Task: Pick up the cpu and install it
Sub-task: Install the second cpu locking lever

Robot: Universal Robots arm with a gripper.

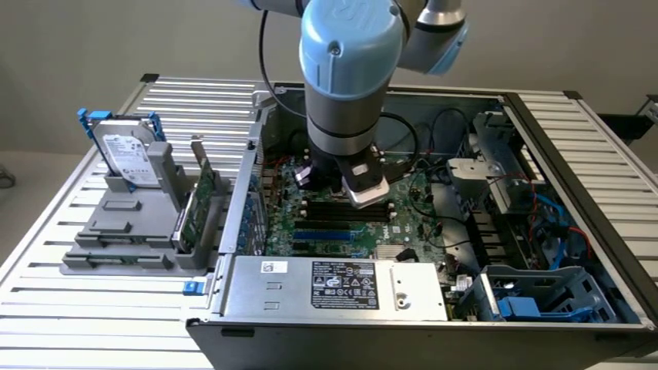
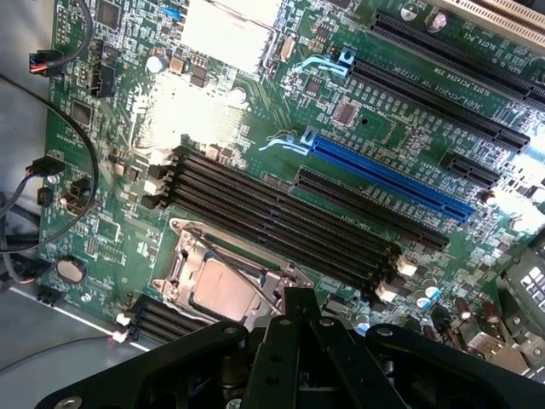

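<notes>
I see the grey-and-blue robot arm [image 1: 344,85] reaching down into the open black computer case [image 1: 575,185], which lies on a slatted metal table [image 1: 92,324]. Its black gripper [image 2: 298,319] hangs over the green motherboard [image 2: 255,128], just above the dark square metal socket frame [image 2: 183,256]. The jaws are pressed together with nothing pinched between them.

The cpu [image 2: 226,290], a small flat square chip with a silver-grey metal top, lies flat inside that socket frame, with a thin wire lever crossing over its top. The gripper's tip sits right at the chip's edge in the wrist view; I cannot tell whether it touches.

Beside the socket run four long black memory slots [image 2: 281,213], and past them a blue expansion slot [image 2: 392,179].

On the exterior view's left, outside the case, a large silver hard drive in a blue bracket [image 1: 129,154] stands upright in a grey plastic holder [image 1: 129,231]. A silver power supply box [image 1: 340,287] with a black label lies along the case's near edge.
</notes>
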